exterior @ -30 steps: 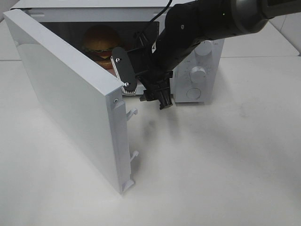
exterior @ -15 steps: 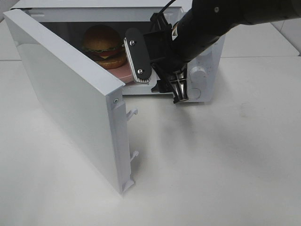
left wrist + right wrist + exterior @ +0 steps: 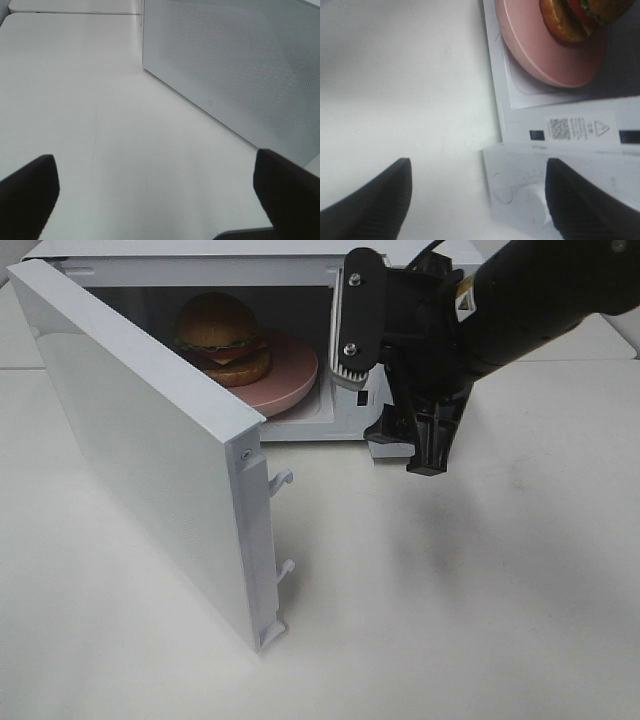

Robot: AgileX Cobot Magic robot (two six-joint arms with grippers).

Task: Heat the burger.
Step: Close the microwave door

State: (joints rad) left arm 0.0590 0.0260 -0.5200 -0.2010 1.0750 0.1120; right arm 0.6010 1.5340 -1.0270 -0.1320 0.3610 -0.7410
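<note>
The burger (image 3: 222,335) sits on a pink plate (image 3: 295,380) inside the white microwave (image 3: 200,270), whose door (image 3: 150,440) stands wide open to the left. My right gripper (image 3: 388,410) is open and empty, outside the cavity, in front of the microwave's control panel. In the right wrist view the burger (image 3: 575,15) and plate (image 3: 555,60) lie beyond the open gripper (image 3: 480,200). My left gripper (image 3: 157,200) is open and empty over the table, facing the door's outer face (image 3: 240,65); it does not show in the exterior view.
The door's latch hooks (image 3: 281,480) stick out at its free edge. A control knob (image 3: 535,200) on the microwave's panel is close under my right gripper. White table (image 3: 450,590) spreads in front and to the right.
My right gripper has drawn back out of the microwave opening and moved right and up, leaving the plate and burger in full view inside.
</note>
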